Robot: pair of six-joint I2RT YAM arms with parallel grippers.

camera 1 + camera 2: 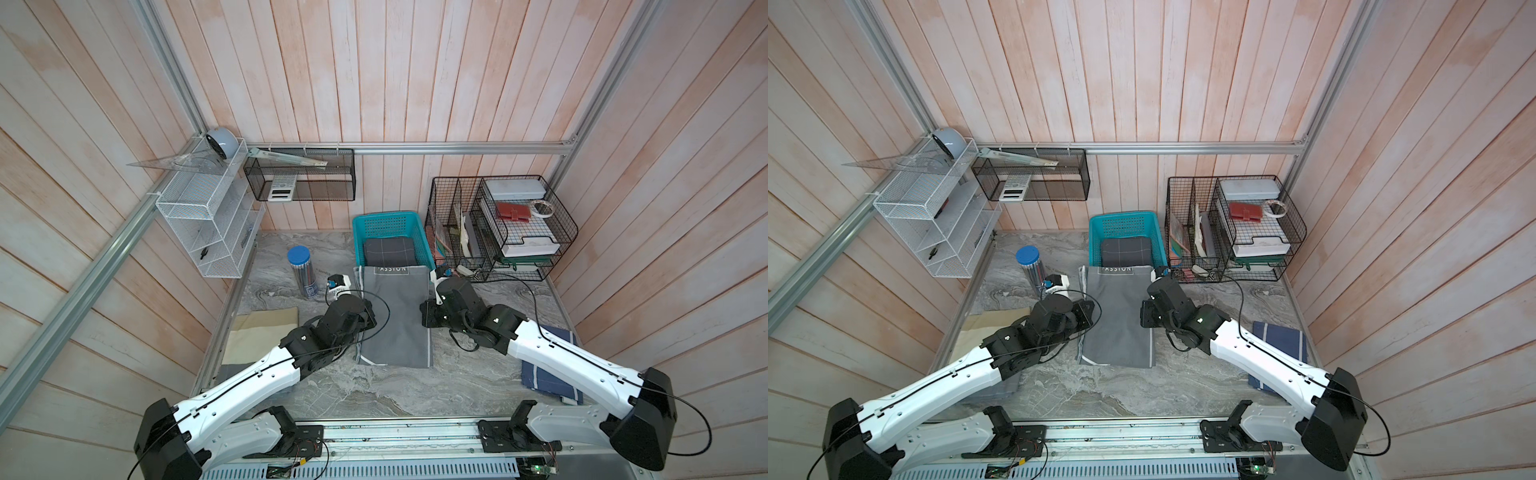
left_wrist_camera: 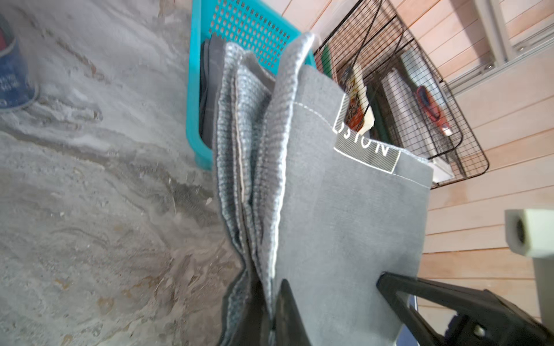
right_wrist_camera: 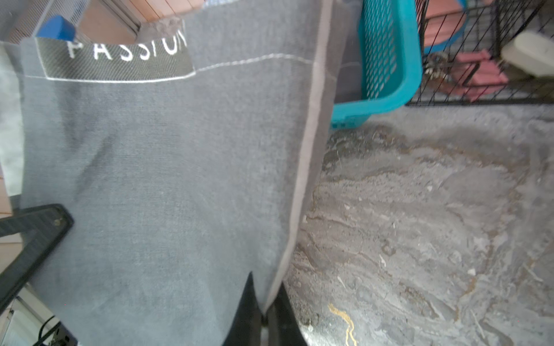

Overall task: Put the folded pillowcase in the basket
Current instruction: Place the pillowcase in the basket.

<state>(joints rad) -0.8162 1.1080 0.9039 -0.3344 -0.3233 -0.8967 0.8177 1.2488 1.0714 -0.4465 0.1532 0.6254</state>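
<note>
In both top views the folded grey pillowcase [image 1: 395, 320], with a "PASSION" label [image 1: 392, 269] at its far end, is held up lengthways above the middle of the marbled grey surface [image 1: 374, 395], between the two arms. Its far end covers the near rim of the teal basket [image 1: 388, 215], and the rest stretches back towards the robot's base, so it is not in the basket. A dark grey checked folded cloth [image 1: 390, 250] lies inside the basket. The left gripper [image 1: 368, 318] sits at the pillowcase's left edge and the right gripper [image 1: 428, 313] at its right edge, roughly opposite each other. A black wire desk organizer [image 1: 498, 228] stands just right of the basket, and a blue-capped clear canister [image 1: 302, 270] stands left of it. A beige folded cloth [image 1: 266, 332] lies partly under the left arm, and a navy cloth [image 1: 552, 374] partly under the right arm.

In the left wrist view the left gripper [image 2: 272, 317] has its jaws clenched on the pillowcase [image 2: 344, 209] at its side edge. There the folded layers fan apart and show a lighter ribbed inner fabric. The basket [image 2: 192, 90] and the organizer [image 2: 419, 90] lie beyond the cloth's far end.

In the right wrist view the right gripper [image 3: 265, 314] has its jaws pinched tight on the opposite, pale-banded edge of the pillowcase [image 3: 165, 164]. The label [image 3: 120, 57] is at the far end, and a corner of the basket [image 3: 389, 60] shows just past the cloth. The bare surface [image 3: 419, 224] spreads out beside the gripped edge.
</note>
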